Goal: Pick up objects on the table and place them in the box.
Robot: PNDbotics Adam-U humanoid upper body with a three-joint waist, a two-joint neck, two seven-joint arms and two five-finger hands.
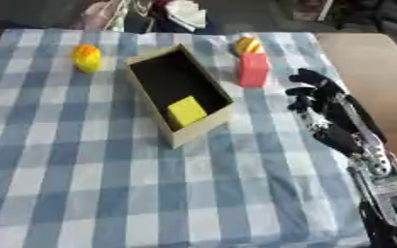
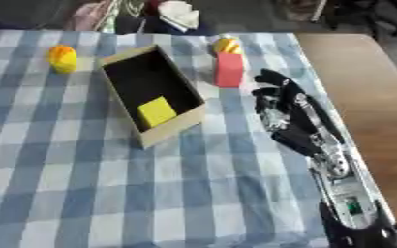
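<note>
- Right hand point(image 1: 320, 104) hovers over the desk point(image 1: 109, 193), fingers relaxed, empty.
- Red block point(image 1: 253, 69) stands just ahead, beside the box point(image 1: 198, 127).
- I should close around its sides, then lift clear.

2 head views look down, sharing the box point(image 1: 178, 95).

Box point(image 2: 117, 99): lying on the checked cloth point(image 2: 66, 169), holding a yellow cube point(image 2: 157, 111).
Red block point(image 2: 229, 69): standing right of the box.
Right hand point(image 2: 280, 104): hovering near the red block, fingers relaxed.
</note>
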